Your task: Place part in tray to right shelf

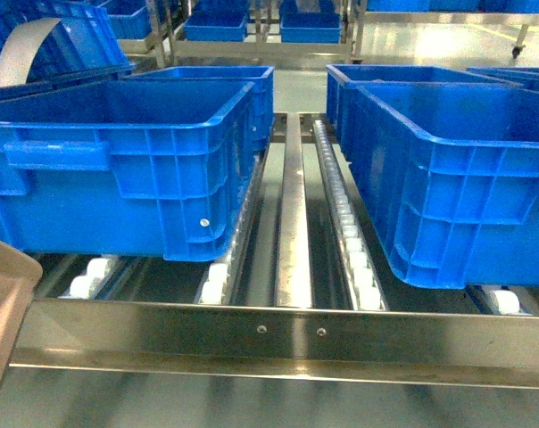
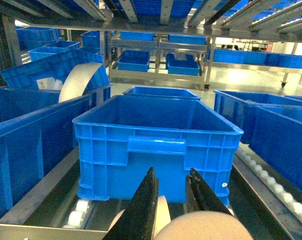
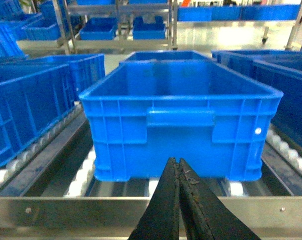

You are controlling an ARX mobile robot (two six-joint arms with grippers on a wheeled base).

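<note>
Two pincers: both level, facing the right shelf (image 1: 287, 334).
Left pincer (image 2: 172, 192): jaws slightly apart, gripping the beige part.
Right pincer (image 3: 179, 182): jaws pressed together, empty.
Part: edge at head view's lower left.
Ahead: blue crates (image 3: 181, 120) on white rollers (image 1: 354, 254).

Far rack (image 1: 252, 51) at twelve o'clock, carrying small blue bins (image 1: 214, 25). Glossy pale floor (image 1: 430, 45) at one o'clock. Curved pale strip (image 1: 20, 49) at ten o'clock.
</note>
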